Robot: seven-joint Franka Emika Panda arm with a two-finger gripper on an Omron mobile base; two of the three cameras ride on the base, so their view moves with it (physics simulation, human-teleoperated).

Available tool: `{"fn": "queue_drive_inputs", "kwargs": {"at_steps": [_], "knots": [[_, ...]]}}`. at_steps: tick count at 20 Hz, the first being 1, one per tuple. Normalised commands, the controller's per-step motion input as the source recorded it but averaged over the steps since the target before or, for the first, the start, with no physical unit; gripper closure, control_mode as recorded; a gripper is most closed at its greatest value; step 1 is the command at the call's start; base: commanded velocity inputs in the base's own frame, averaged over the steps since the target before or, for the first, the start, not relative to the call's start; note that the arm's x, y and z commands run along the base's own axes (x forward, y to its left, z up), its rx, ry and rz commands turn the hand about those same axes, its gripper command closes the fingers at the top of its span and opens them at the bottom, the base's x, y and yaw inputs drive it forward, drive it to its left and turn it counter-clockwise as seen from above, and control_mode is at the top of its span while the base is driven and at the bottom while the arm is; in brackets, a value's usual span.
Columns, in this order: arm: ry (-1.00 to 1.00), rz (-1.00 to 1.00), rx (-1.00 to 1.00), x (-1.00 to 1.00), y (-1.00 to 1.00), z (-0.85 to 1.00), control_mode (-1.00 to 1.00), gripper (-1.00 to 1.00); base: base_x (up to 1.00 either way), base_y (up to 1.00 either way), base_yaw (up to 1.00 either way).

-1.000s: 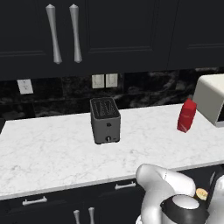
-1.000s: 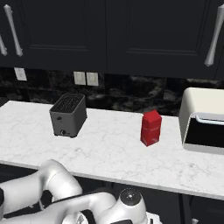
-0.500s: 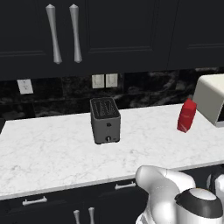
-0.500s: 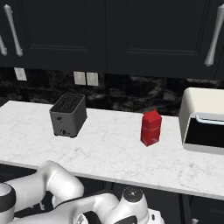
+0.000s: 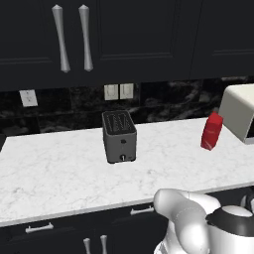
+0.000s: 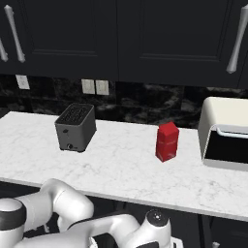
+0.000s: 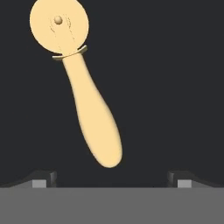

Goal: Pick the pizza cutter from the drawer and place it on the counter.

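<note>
The pizza cutter lies flat on the dark drawer floor in the hand view. It is tan, its round wheel toward the upper left and its tapered handle running down to the middle. My gripper hovers open just past the end of the handle, with fingertips set wide on both sides and nothing between them. The counter is a white marble slab, also seen from the other side as the counter. My arm bends down below its front edge.
A dark toaster stands mid-counter, a red carton to its right, and a white appliance at the far right. Black cabinets with silver handles hang above. Drawer fronts with handles run under the counter edge.
My arm has folded lower and forward under the counter edge; the elbow joint now sits larger at the bottom of both base views. Counter objects have not moved.
</note>
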Motion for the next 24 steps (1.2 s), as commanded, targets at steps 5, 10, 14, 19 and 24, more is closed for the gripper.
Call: {"fn": "queue_drive_inputs", "kwargs": {"at_steps": [5, 10, 14, 19, 24], "knots": [[0.00, 0.00, 0.00, 0.00, 0.05, -0.24, -1.00, -1.00, 0.00, 0.00, 0.00], [0.00, 0.00, 0.00, 0.00, 0.30, -0.35, -1.00, -1.00, 0.00, 0.00, 0.00], [0.00, 0.00, 0.00, 0.00, 0.24, -0.31, -1.00, -1.00, 0.00, 0.00, 0.00], [0.00, 0.00, 0.02, 0.00, 0.02, -0.26, -1.00, -1.00, 0.00, 0.00, 0.00], [0.00, 0.00, 0.03, 0.00, -0.04, -0.18, -1.00, -1.00, 0.00, 0.00, 0.00]]}}
